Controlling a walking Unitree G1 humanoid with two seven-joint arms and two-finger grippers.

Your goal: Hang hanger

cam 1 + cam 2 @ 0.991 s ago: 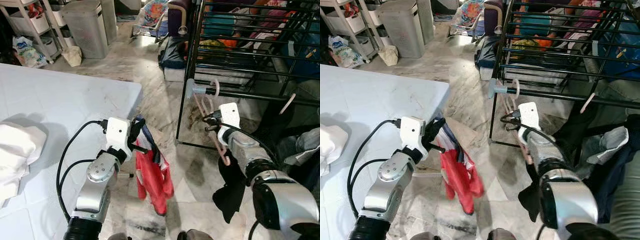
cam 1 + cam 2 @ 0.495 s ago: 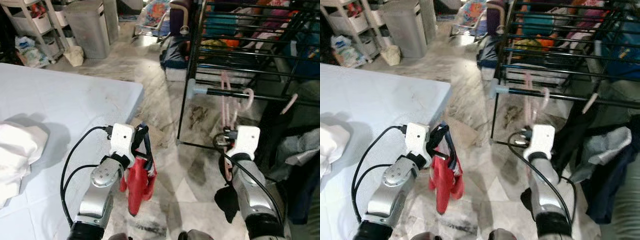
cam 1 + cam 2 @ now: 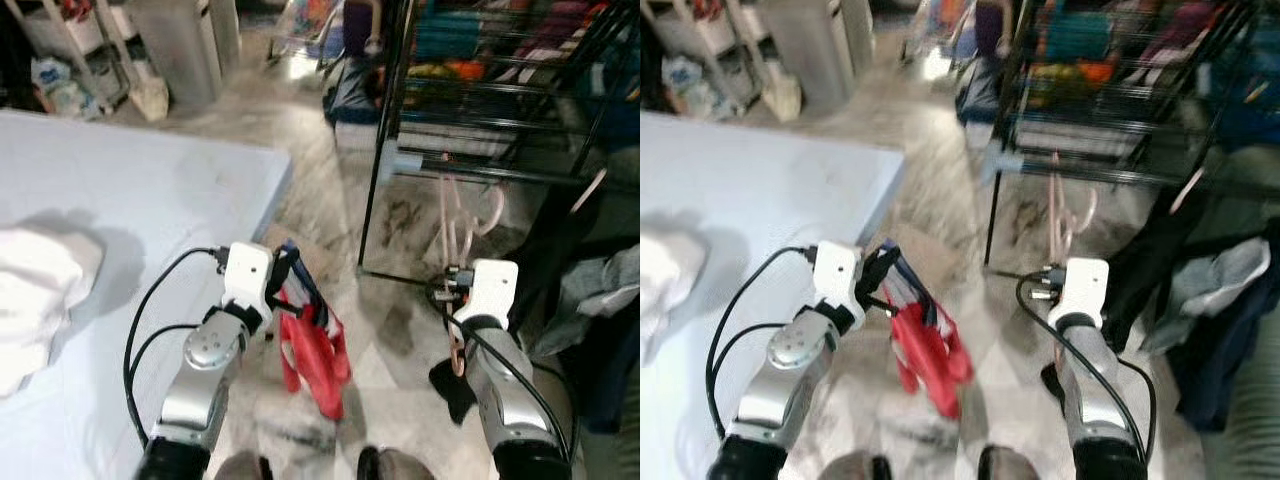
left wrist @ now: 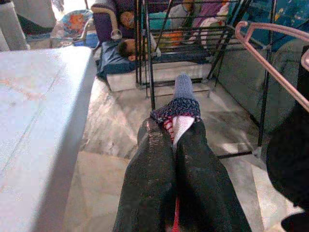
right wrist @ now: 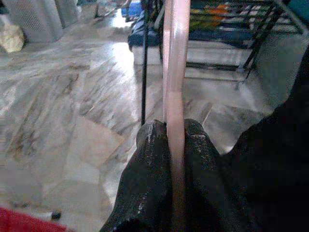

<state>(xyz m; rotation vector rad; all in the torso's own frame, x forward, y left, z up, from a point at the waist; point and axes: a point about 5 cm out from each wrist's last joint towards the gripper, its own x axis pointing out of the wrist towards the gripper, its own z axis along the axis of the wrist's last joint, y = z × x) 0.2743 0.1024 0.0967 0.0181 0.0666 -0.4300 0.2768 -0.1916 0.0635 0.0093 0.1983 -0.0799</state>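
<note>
Left gripper clamping its fingers tight on a red garment, with a knitted blue-and-red fold poking out past the tips; garment dangling limp over the floor, just beside the edge of the pale blue table. White bundle of cloth lying on the table at far left.

Right gripper pinching its fingers closed around the thin pink hanger, the smooth plastic bar running straight up between the tips. Hanger's hook reaching up to the lower black bar of the drying rack, though hard to tell through the blur whether actually resting on it. Dark cloth drooping from the rack behind the right wrist.

Glossy marbled tile floor, veined grey and beige. Rack of thin black metal rods, hung with a few dark and grey clothes. Grey ribbed bin and shelving standing at the back left.
</note>
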